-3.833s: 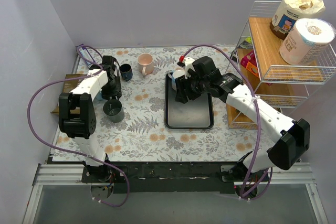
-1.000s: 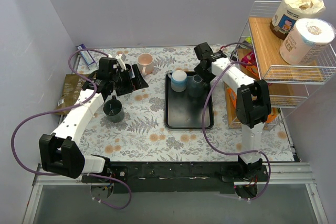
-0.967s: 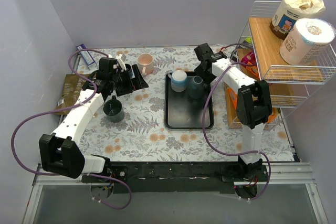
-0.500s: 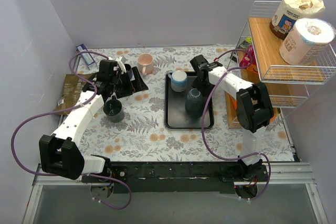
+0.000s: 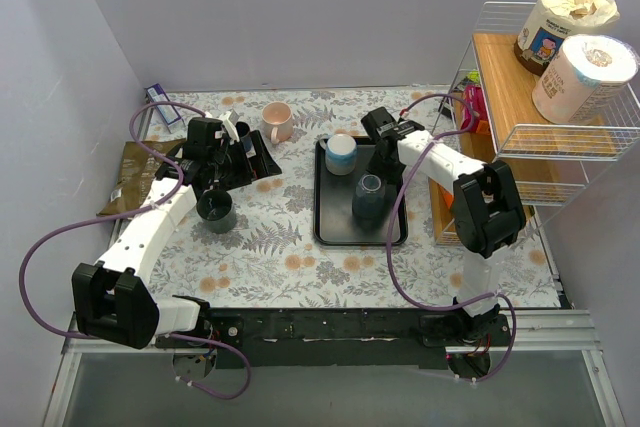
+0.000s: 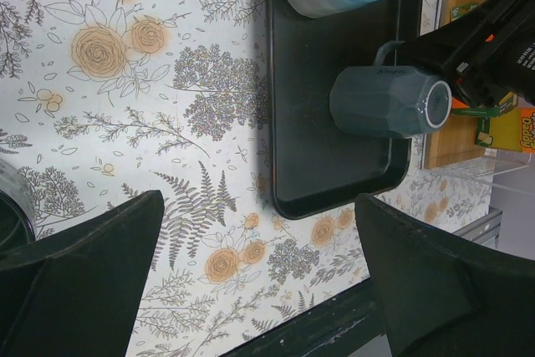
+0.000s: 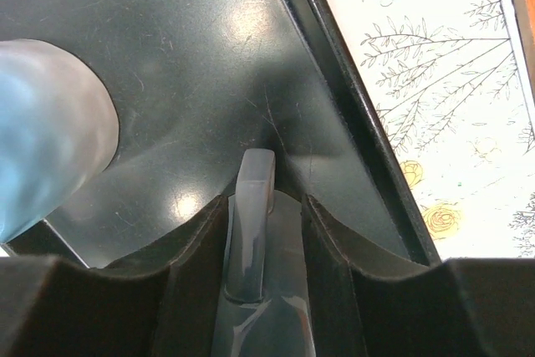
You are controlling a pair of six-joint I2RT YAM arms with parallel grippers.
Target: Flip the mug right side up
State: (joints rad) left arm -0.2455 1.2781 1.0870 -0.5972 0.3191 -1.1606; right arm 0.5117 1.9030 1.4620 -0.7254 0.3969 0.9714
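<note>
A dark grey-blue mug (image 5: 368,197) (image 6: 389,102) stands upside down, base up, in the middle of the black tray (image 5: 335,232) (image 6: 292,156). My right gripper (image 5: 377,169) (image 7: 261,211) reaches down from the tray's far side. Its jaws straddle the mug's handle (image 7: 251,232). The left finger is close to the handle and a narrow gap shows on the right side. My left gripper (image 5: 252,152) (image 6: 259,282) hovers wide open over the floral cloth left of the tray, holding nothing.
A blue-and-white cup (image 5: 340,152) stands at the tray's back. A dark green mug (image 5: 217,212) and a pink mug (image 5: 277,122) sit on the cloth at left. A wire shelf (image 5: 540,137) with boxes and paper rolls rises close to the right.
The grey-blue mug has slid from the tray's back right toward its middle. My right gripper followed it and its jaws narrowed round the handle. The left arm rose and moved sideways, its gripper opening wide.
</note>
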